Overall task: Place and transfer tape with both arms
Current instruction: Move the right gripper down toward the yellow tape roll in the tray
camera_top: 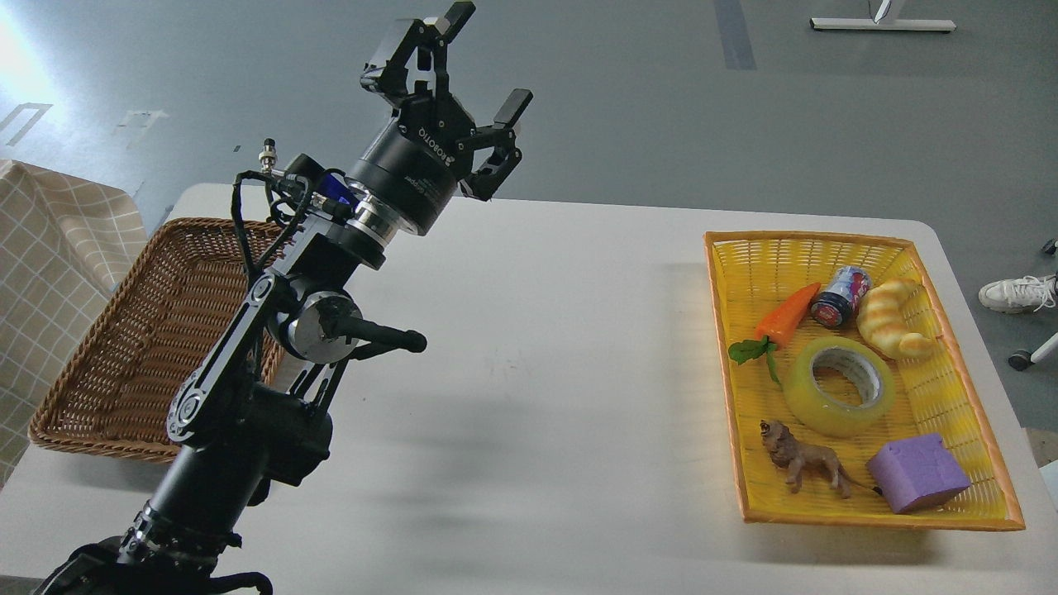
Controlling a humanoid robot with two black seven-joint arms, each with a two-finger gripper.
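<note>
One arm in view: only the left arm (pixel 248 364) shows, rising from seven o'clock toward eleven o'clock; the right arm is out of view.
Left gripper (pixel 483 62): fingers spread wide, holding nothing, lifted above the table's far edge.
Tape (pixel 840 386): lying flat in the yellow basket (pixel 975 397) at three o'clock, well apart from the gripper.
Progress: judged barely begun; tape ungrasped, with pickup, handover and placing all left.
Likely goal: wicker basket (pixel 124 347) at nine o'clock, under the left arm.
Crowding the tape: toy carrot (pixel 785 318), can (pixel 839 296), croissant (pixel 893 318), lion figure (pixel 806 459), purple block (pixel 917 473).
Table (pixel 537 372): bare between the baskets.
</note>
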